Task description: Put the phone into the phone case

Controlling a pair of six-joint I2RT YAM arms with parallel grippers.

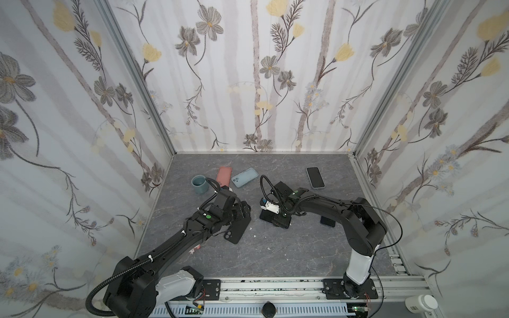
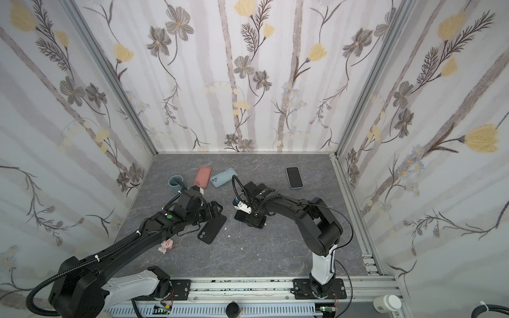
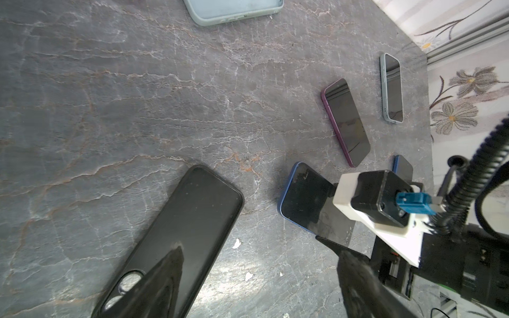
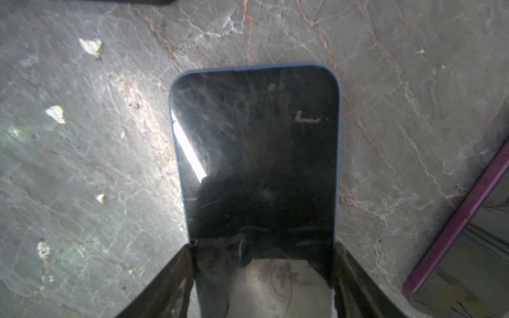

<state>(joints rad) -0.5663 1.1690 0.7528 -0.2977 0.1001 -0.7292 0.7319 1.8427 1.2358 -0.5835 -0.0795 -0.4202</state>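
A dark-screened phone with a blue rim point(image 4: 256, 154) lies mid-table, also seen in both top views point(image 1: 265, 217) point(image 2: 243, 217) and the left wrist view point(image 3: 303, 198). My right gripper point(image 4: 263, 247) point(image 1: 278, 220) is shut on the phone, a finger pressed against each long edge near one end. A black phone case point(image 3: 179, 225) point(image 1: 237, 230) point(image 2: 212, 228) lies hollow side up to the phone's left. My left gripper point(image 3: 256, 280) point(image 1: 242, 212) hangs open above it, holding nothing. One finger is over the case's camera end, the other over bare table.
At the back lie a pink case point(image 1: 223, 176), a light blue case point(image 1: 244, 177), a grey-blue cup point(image 1: 200, 184) and a phone in a pale case point(image 1: 315, 177). A purple phone point(image 3: 345, 124) and another blue one point(image 1: 327, 221) lie by the right arm. A small pink toy point(image 2: 166, 246) sits under the left arm.
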